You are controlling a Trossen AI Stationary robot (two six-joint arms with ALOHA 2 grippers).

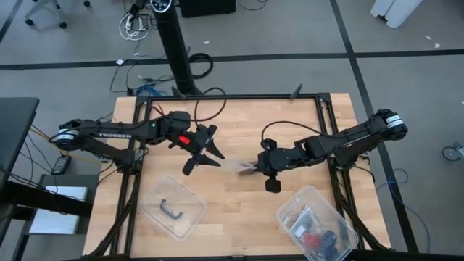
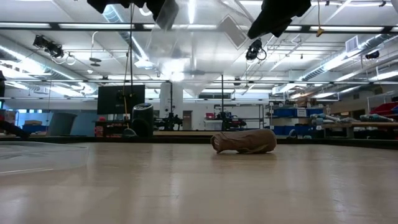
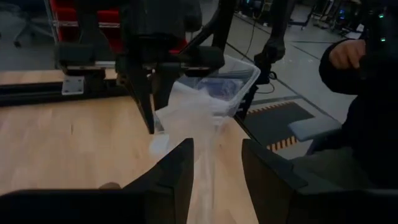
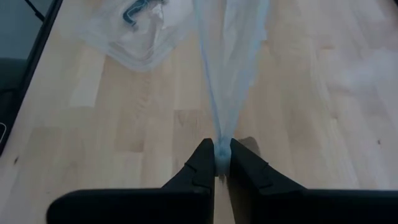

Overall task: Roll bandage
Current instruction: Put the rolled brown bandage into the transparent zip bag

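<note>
Right gripper (image 4: 216,163) clamped on clear plastic bag (image 4: 231,56), left gripper (image 3: 216,174) spread around it, bandage (image 2: 244,141) lay rolled on table (image 2: 186,186).

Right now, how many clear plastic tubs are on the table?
2. One tub lies on the left arm's side, holding a black handle piece; the other tub lies on the right arm's side, full of small items. None seems hidden.

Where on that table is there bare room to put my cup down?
Bare wood: the table strip behind both arms, and the front gap between the clear tub and the filled tub. Crowded: the middle, where left gripper and right gripper meet at a clear bag.
</note>
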